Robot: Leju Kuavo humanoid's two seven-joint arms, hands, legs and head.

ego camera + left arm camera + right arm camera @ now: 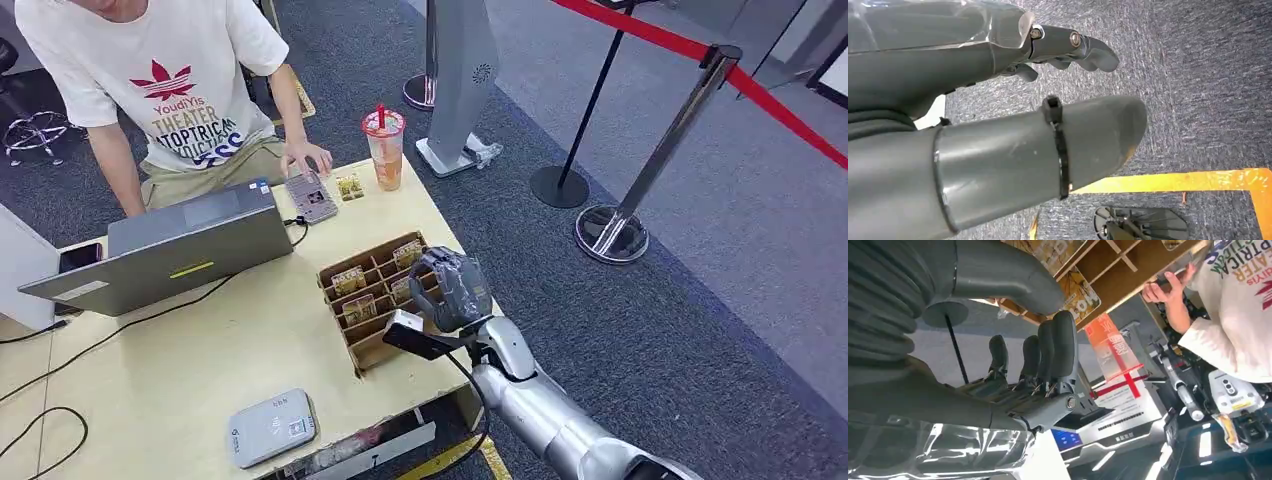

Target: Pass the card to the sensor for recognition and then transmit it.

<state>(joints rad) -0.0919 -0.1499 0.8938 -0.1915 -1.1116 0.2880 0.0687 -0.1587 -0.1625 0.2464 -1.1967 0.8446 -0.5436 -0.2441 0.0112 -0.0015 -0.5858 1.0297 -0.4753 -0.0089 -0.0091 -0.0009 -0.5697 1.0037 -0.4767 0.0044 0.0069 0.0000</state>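
A wooden divided box [372,349] stands at the table's right edge with yellow-brown cards [349,281] upright in its slots. My right hand [452,290] hovers over the box's right side, fingers spread, thumb apart and nothing in it. In the right wrist view the right hand [1038,365] points toward the box [1118,270] and a card [1080,290], without touching them. A grey-white sensor pad [272,427] lies near the table's front edge. My left hand [998,130] hangs over carpet, holding nothing.
A person sits behind a grey laptop [180,250], one hand on a small grey device [311,196]. A loose card [349,186] and a drink cup [384,150] stand nearby. Cables cross the table's left. Stanchions [612,230] with red belt stand to the right.
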